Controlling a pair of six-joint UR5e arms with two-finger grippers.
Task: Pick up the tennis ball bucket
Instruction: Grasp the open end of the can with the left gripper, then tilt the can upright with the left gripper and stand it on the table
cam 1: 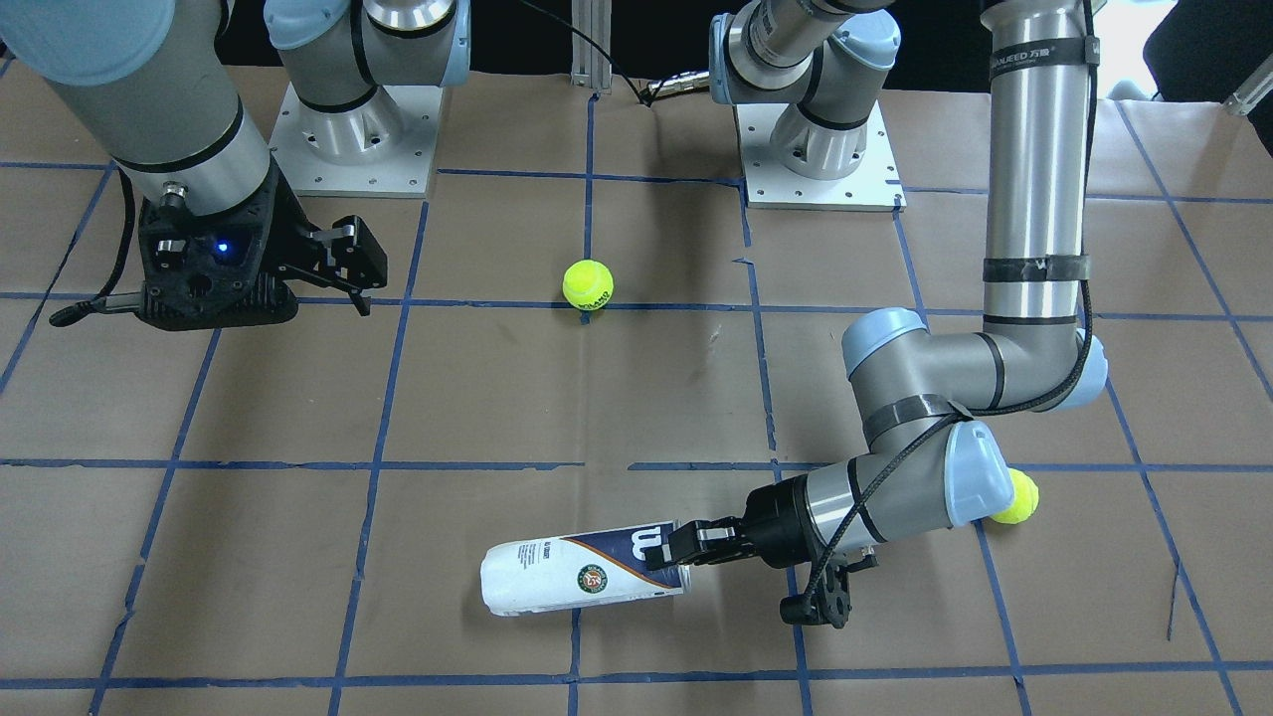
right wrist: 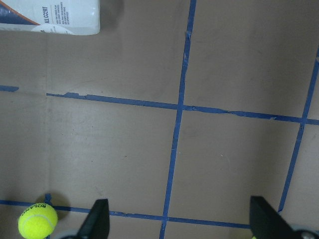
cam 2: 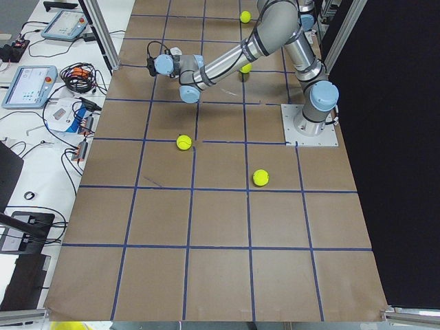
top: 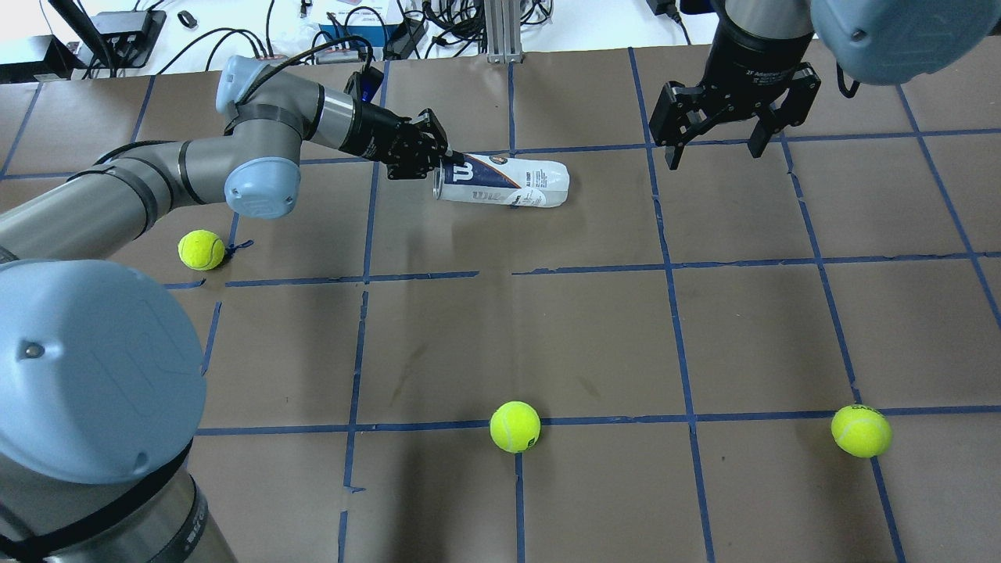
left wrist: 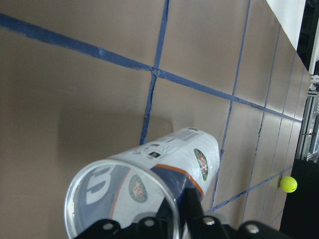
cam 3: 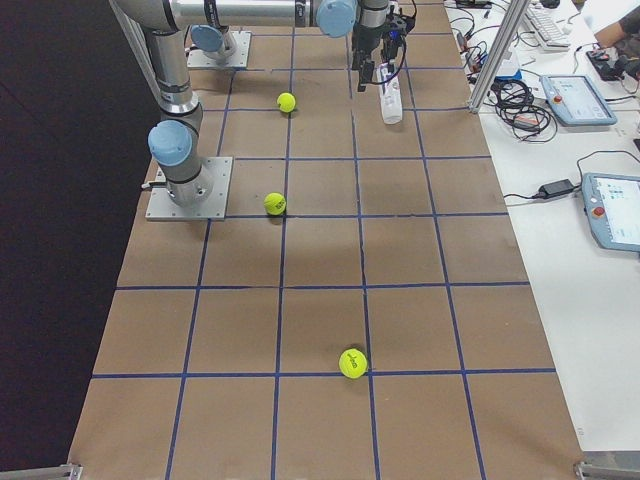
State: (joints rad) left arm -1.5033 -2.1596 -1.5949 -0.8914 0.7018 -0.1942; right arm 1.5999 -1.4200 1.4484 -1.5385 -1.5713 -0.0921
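Observation:
The tennis ball bucket is a clear tube with a white and navy label. It is held on its side above the brown paper table, also shown in the overhead view and the left wrist view. My left gripper is at the tube's metallic-rimmed open end, shut on the rim wall, with one finger against the tube's outside. My right gripper is open and empty, hovering above the table to the tube's right. Its fingers stand wide apart.
Five yellow-green tennis balls lie loose on the table, among them one beside my left arm, one at the near middle and one at the near right. Blue tape lines grid the table. The arm bases stand at the robot's edge.

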